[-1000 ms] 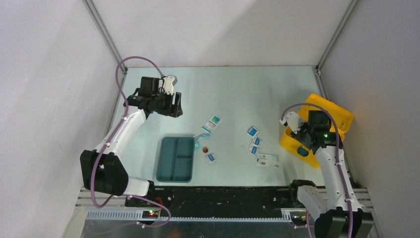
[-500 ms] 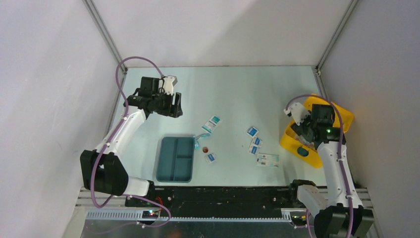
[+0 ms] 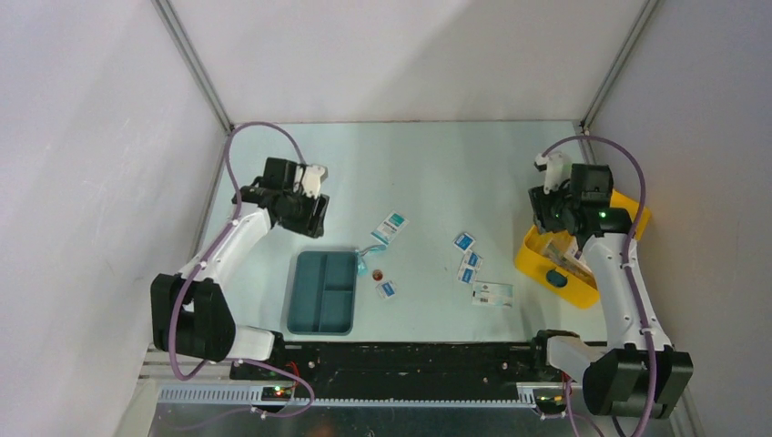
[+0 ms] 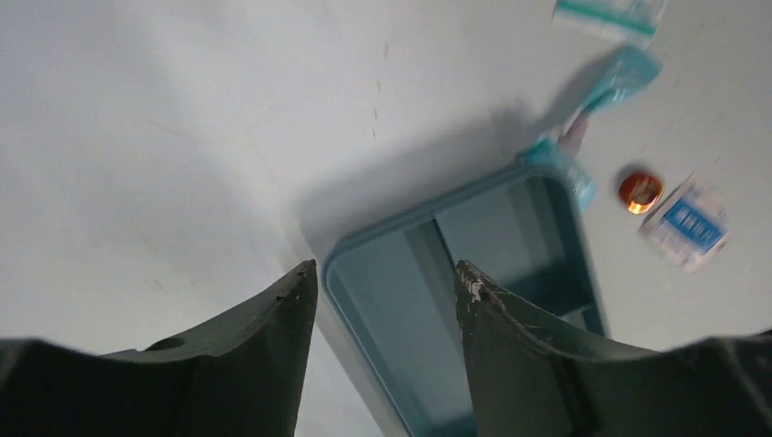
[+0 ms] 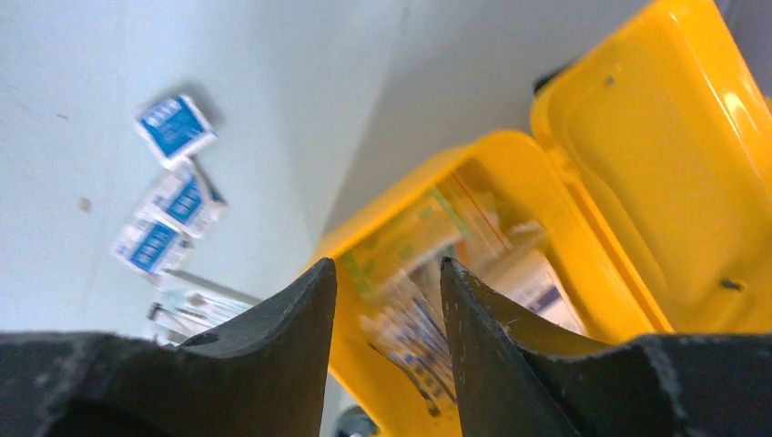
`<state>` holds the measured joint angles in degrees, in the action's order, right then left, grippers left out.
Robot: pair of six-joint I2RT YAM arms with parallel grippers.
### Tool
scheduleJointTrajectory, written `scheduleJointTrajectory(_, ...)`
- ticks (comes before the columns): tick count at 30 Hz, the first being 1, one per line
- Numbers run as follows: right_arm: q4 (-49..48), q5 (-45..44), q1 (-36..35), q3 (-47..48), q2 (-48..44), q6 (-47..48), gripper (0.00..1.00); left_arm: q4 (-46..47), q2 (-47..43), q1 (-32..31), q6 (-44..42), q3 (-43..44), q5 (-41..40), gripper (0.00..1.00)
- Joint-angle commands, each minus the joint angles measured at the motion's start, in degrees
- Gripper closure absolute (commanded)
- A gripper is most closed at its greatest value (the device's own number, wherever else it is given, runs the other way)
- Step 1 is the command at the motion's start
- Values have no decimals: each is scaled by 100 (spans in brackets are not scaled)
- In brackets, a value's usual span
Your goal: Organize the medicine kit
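Now the right pincer (image 5: 389, 273) gapes empty over the open medicine kit (image 5: 637, 155). Left pincer (image 4: 382, 278), equally wide, overlooks the tray (image 4: 510, 228).

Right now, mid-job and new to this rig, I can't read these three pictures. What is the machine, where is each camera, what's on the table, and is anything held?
The machine is two robot arms bolted at the near edge of a table. The wide picture looks down from above and behind them. The other two pictures come from a camera on each wrist. The dark shapes at the bottom of those are that gripper's own fingers.

The left gripper is open, with a corner of the teal tray showing between its fingers. The right gripper is open above the medicine kit, a yellow case with its lid open and blurred supplies inside. Small white-and-blue packets and a small red round thing lie loose on the table. Neither gripper holds anything.
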<state>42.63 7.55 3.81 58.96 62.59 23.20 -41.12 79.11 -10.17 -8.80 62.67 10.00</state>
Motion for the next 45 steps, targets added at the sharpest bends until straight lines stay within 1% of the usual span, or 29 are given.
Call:
scheduleJointTrajectory(1,-291,161,-711,269,-57,-662,50,-449,-201,-1,-548,-512,12,40)
scheduleJointTrajectory(2,-308,-65,-1013,266,-42,-665,50,-498,-167,-46,-527,-625,33,42)
scheduleJointTrajectory(4,-330,-240,-1332,269,5,-663,49,-516,-15,-83,-220,-723,-2,43)
scheduleJointTrajectory(6,-346,-199,-1423,266,40,-659,49,-579,248,-89,90,-734,72,44)
scheduleJointTrajectory(11,-346,-290,-1453,268,37,-588,50,-627,574,-183,256,-669,326,48)
scheduleJointTrajectory(14,-329,-298,-1449,270,-18,-591,49,-644,829,-403,330,-634,398,49)
scheduleJointTrajectory(18,-338,-315,-1453,273,-64,-569,49,-640,1126,-708,481,-576,304,49)
scheduleJointTrajectory(21,-358,-316,-1453,270,-77,-556,50,-648,1320,-837,567,-502,28,50)
scheduleJointTrajectory(23,-364,-307,-1453,266,-80,-555,49,-663,1405,-857,624,-474,-151,53)
scheduleJointTrajectory(25,-356,-281,-1449,266,-76,-562,50,-676,1433,-859,639,-446,-397,59)
scheduleJointTrajectory(26,-349,-276,-1451,270,-72,-562,50,-690,1423,-857,620,-439,-485,64)
scheduleJointTrajectory(27,-345,-266,-1449,266,-65,-562,50,-711,1414,-855,605,-422,-523,67)
scheduleJointTrajectory(31,-375,-234,-1452,265,-41,-567,50,-753,1385,-859,415,-345,-619,84)
scheduleJointTrajectory(32,-381,-226,-1453,265,-34,-565,50,-751,1391,-857,320,-327,-654,86)
scheduleJointTrajectory(33,-388,-221,-1460,270,-29,-563,50,-760,1393,-862,261,-269,-673,90)
scheduleJointTrajectory(35,-397,-220,-1469,268,-34,-563,50,-763,1388,-857,48,-154,-765,93)
scheduleJointTrajectory(36,-392,-224,-1470,268,-31,-554,50,-793,1388,-856,-174,-48,-803,94)
scheduleJointTrajectory(37,-384,-221,-1469,271,-35,-543,50,-806,1390,-859,-328,6,-805,97)
scheduleJointTrajectory(39,-371,-246,-1468,270,-35,-529,50,-815,1421,-856,-772,160,-949,100)
scheduleJointTrajectory(42,-346,-275,-1469,265,-52,-517,50,-826,1458,-860,-1535,340,-1114,100)
scheduleJointTrajectory(45,-331,-289,-1469,266,-57,-510,50,-855,1498,-867,-1989,398,-1142,100)
